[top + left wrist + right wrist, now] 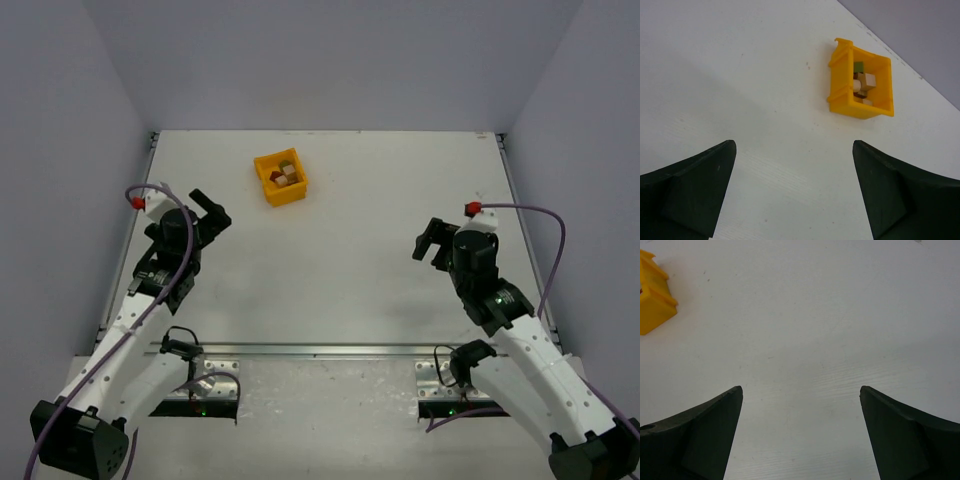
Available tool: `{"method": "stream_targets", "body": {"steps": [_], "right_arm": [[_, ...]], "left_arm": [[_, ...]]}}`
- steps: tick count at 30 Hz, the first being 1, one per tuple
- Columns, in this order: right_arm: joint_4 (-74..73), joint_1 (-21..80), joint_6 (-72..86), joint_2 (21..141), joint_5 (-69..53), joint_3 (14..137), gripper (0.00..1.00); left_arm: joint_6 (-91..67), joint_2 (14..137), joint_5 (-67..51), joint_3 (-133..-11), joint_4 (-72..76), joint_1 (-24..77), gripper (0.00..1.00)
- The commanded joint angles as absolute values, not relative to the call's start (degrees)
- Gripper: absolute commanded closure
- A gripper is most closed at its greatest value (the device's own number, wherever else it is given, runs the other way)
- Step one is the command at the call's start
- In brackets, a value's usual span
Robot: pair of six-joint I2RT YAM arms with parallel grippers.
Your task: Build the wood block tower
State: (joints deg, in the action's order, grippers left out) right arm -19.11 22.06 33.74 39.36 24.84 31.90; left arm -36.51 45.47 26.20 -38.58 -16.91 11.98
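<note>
I see the wood blocks [863, 82], small smooth cubes in tan, olive green and dark red, heaped loose inside a glossy yellow bin [840, 85] of ribbed plastic at the far left-centre of the matte white table [330, 270]. They lie jumbled, so I can't tell any long axis. My left gripper [793, 150] and right gripper [801, 390] both gape wide, holding nothing, well apart from the bin.
</note>
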Motion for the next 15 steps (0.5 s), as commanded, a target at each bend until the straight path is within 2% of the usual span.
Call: {"method": "stream_targets", "body": {"steps": [1, 8, 15], "right_arm": [[-15.51, 22.19, 33.62, 37.67, 23.18, 30.86, 0.01], [-18.08, 22.24, 37.86, 37.44, 24.77, 29.44, 0.01], [-25.85, 22.18, 41.33, 41.29, 27.65, 32.47, 0.01]], "left_arm": [[-37.3, 47.28, 26.37, -41.04, -13.42, 11.6, 0.0], [-36.57, 56.1, 20.31, -42.0, -5.3, 11.6, 0.0], [-35.13, 77.25, 17.08, -55.67, -3.91, 11.63, 0.0]]}}
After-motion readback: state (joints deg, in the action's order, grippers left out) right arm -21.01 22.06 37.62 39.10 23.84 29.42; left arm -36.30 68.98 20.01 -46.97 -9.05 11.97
